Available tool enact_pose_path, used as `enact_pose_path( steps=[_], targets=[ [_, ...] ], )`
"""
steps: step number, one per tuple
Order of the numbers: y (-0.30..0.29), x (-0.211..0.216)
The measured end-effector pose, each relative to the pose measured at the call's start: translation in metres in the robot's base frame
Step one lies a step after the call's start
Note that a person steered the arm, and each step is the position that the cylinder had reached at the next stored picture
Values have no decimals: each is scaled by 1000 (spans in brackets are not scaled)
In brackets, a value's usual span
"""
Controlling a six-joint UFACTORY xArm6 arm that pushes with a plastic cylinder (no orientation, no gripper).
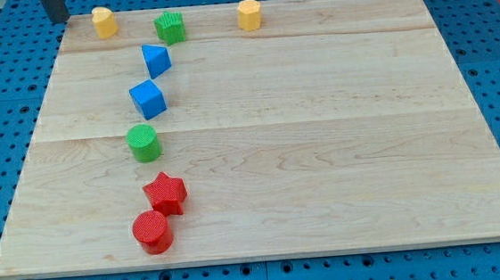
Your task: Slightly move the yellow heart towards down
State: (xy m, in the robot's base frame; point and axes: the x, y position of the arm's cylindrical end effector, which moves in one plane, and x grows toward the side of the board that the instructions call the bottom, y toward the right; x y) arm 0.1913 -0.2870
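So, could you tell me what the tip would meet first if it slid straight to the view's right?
Probably the left yellow block, just right of my tip; the green block lies beyond. Depth is unclear, so it might pass just above.

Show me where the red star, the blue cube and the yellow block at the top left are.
red star (166,193), camera view, centre of its top face.
blue cube (147,98), camera view, its top face.
yellow block (104,21), camera view, top left, mid-body.
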Motion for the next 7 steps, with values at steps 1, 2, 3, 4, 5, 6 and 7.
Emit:
enact_pose_path(
  steps=[1, 2, 3, 4, 5, 6, 7],
  targets=[
    [27, 0],
    [80, 0],
    [90, 0],
    [130, 0],
    [156, 6],
    [145, 32],
    [132, 35]
  ],
)
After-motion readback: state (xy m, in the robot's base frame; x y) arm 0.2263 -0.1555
